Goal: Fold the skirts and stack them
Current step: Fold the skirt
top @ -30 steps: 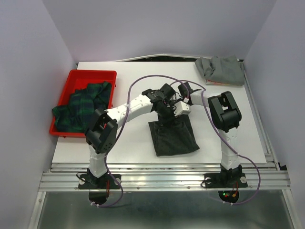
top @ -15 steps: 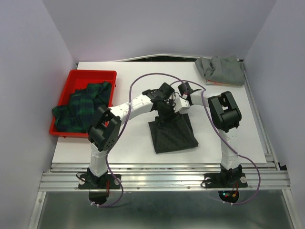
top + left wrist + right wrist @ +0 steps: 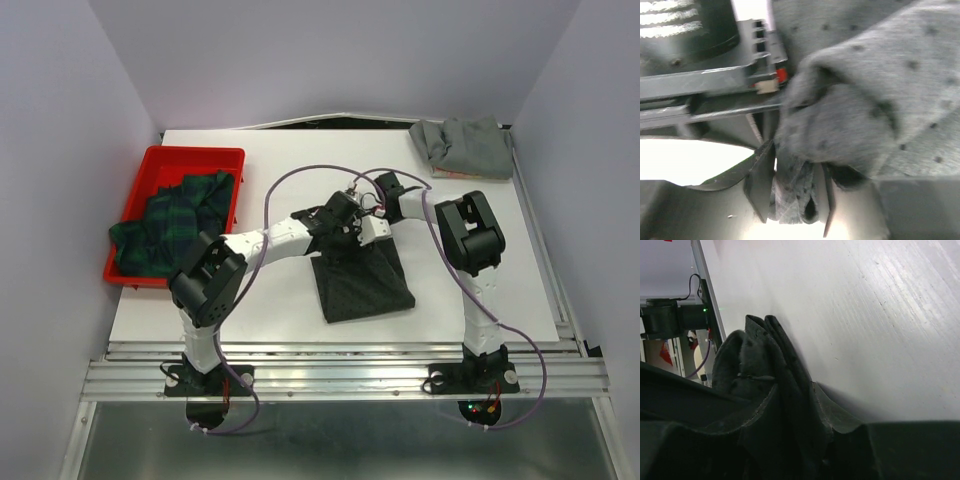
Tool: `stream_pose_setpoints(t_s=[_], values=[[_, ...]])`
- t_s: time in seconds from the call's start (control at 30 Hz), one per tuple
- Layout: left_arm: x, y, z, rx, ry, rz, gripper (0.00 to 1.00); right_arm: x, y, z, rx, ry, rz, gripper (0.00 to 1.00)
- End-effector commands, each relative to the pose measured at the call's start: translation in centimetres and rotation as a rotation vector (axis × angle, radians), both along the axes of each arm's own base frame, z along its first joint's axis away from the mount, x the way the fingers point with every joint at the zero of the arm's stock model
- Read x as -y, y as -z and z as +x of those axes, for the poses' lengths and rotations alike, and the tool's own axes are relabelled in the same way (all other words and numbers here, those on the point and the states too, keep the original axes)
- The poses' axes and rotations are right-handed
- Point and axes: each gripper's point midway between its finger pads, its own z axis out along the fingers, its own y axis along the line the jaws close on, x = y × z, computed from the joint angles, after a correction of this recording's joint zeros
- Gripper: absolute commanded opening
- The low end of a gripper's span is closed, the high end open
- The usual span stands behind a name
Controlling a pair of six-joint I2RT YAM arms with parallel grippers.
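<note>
Right of the red tray (image 3: 190,155), the charcoal skirt (image 3: 365,285) lies near-to-far on the white table (image 3: 490,290); left gripper (image 3: 794,197) and right gripper (image 3: 370,240) are opening at its far edge.

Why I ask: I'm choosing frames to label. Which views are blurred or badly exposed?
Top external: evenly lit and sharp, soft shadows only. Left wrist: the charcoal skirt fills the right half of the frame, soft and out of focus, with a blown-out white patch lower left. Right wrist: the table grain is crisp, but the skirt in front is nearly black.
</note>
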Motion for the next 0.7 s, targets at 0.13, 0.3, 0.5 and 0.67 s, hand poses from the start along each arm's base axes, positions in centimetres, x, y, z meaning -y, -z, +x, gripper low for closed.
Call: stream_pose_setpoints(t_s=[0.13, 0.3, 0.5, 0.67], values=[[0.2, -7.4, 2.4, 0.212, -0.081, -0.132, 0.52, -0.4, -1.7, 3.8, 0.146, 0.05, -0.081, 0.45], [-0.5, -11.9, 2.9, 0.28, -0.142, -0.178, 0.55, -0.1, -5.1, 8.3, 0.258, 0.155, -0.11, 0.52], [-1.5, -15.8, 1.6, 0.264, -0.191, -0.237, 0.56, 4.8, -11.5, 16.6, 0.4, 0.389, -0.107, 0.56], [-0.7, -16.2, -3.3, 0.011, -0.175, -0.413, 0.56, 9.6, -19.8, 16.2, 0.501, 0.439, 0.006, 0.55]])
